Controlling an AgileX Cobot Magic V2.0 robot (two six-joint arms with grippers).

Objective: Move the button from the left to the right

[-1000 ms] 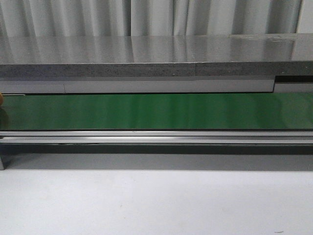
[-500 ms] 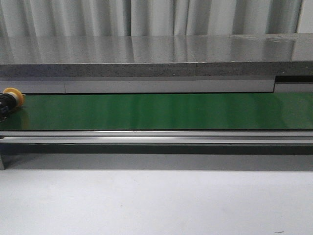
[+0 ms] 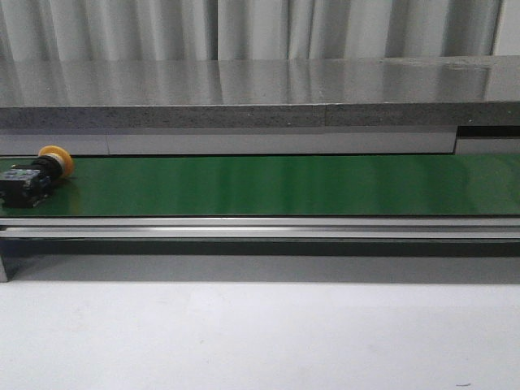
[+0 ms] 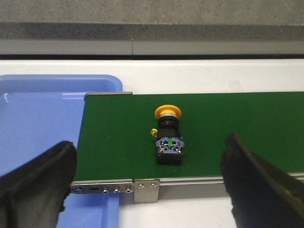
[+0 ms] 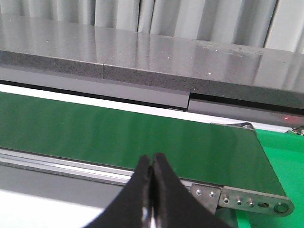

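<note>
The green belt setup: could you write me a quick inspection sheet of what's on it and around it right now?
Surface: green belt, metal-edged, white table in front.
Job's things: button lying on the belt near its left end, orange cap pointing away from the left arm.
Clutter: blue bin beyond the belt's left end.
Tools: left tool open, apart from the button; right tool shut, empty.
Cables: nothing seen.
Surroundings: grey counter, pale curtains.

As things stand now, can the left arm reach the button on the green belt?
Probably yes. The left gripper is open, and the button lies on its side on the green belt between and beyond the fingers. Nothing stands between them.
</note>
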